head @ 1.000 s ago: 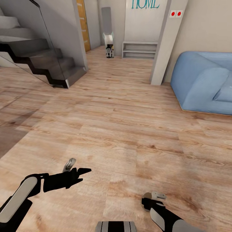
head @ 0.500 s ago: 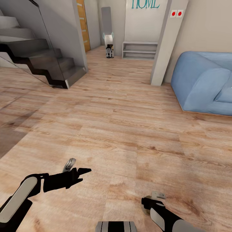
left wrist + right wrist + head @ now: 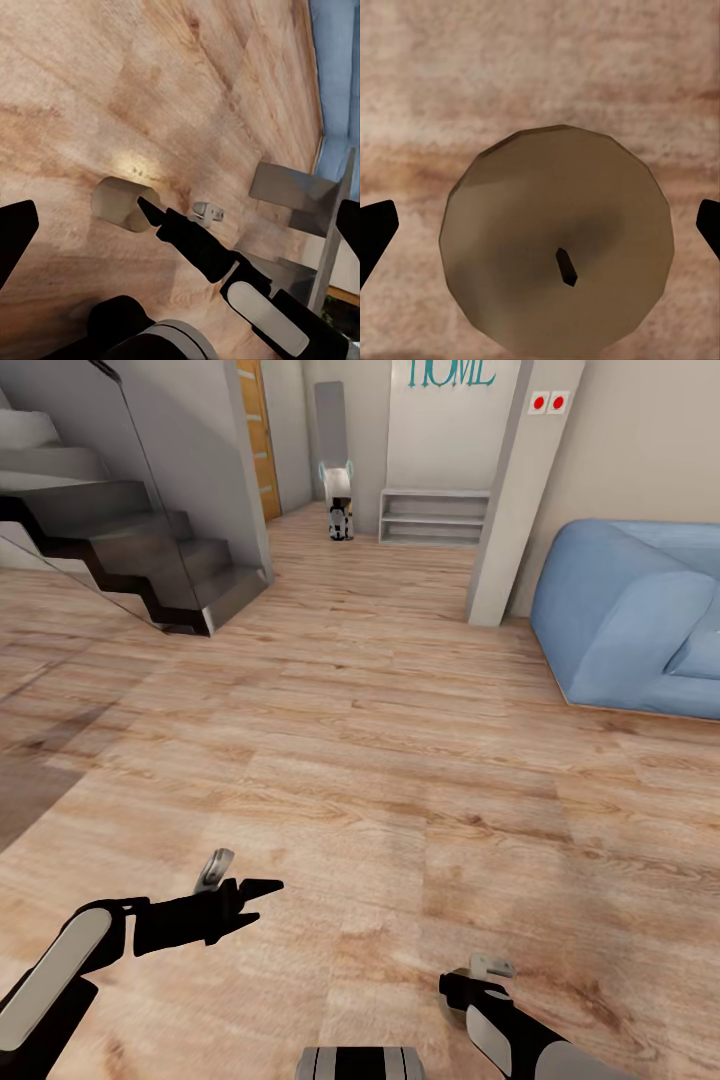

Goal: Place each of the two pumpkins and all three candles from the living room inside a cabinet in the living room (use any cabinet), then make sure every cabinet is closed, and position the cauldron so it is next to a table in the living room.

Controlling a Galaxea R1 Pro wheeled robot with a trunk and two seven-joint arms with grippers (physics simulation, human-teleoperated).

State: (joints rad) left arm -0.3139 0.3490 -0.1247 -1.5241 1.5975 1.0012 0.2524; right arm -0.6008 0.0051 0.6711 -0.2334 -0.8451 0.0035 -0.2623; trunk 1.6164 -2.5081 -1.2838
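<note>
The robot looks over a light wood-plank floor (image 3: 400,760) toward a dark grey staircase (image 3: 150,550) at far left, a blue sofa (image 3: 630,620) at far right, and a low pale open shelf (image 3: 433,516) against the far wall under teal lettering.

Compared with a second ago, the whole scene sits in nearly the same place in the head view, so the camera has hardly turned. The right gripper (image 3: 470,985) sits in the same place in the near right of that view as it did then. Since half a second ago almost nothing differs.

The short stubby beige-tan wax candle (image 3: 556,241) stands upright on the floor directly beneath the right gripper, its round top and dark wick facing the right wrist camera. The black fingertips (image 3: 375,232) stand wide apart at either side of the candle, clear of its wax, so the jaws are open and hold nothing. In the left wrist view the same candle (image 3: 118,205) shows at the tip of the right arm.

The left gripper (image 3: 235,880) hangs over bare floor at near left, well apart from the candle. Its fingers are spread and empty.
</note>
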